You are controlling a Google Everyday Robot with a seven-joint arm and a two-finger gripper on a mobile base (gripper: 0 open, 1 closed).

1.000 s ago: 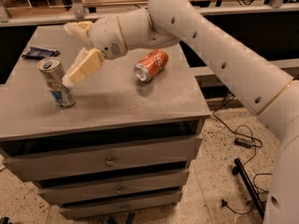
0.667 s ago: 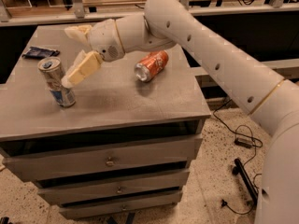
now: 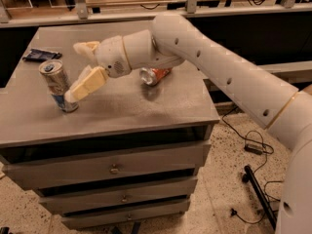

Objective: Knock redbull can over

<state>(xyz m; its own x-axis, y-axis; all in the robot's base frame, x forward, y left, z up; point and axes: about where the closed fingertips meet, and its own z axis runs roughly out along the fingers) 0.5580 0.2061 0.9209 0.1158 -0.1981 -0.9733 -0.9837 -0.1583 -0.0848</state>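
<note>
Here, surface (image 3: 122, 108): grey top of a drawer cabinet, carrying everything below.
Arm (image 3: 229, 72): white, reaching in from the right across the surface.
Gripper (image 3: 75, 72): over the left side; jaws spread wide, holding nothing, lower fingertip (image 3: 73, 95) against the can's side.
Redbull can (image 3: 57, 84): on its base near the left front edge.
Orange soda can (image 3: 155, 75): on its side mid-surface, partly behind the wrist.
Blue packet (image 3: 41, 55): flat, back left.

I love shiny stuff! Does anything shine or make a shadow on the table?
Camera view: the redbull can gleams on its silver top. Camera view: the orange can drops a dark shadow on the table just in front of it. The open end effector is right beside the redbull can.
</note>
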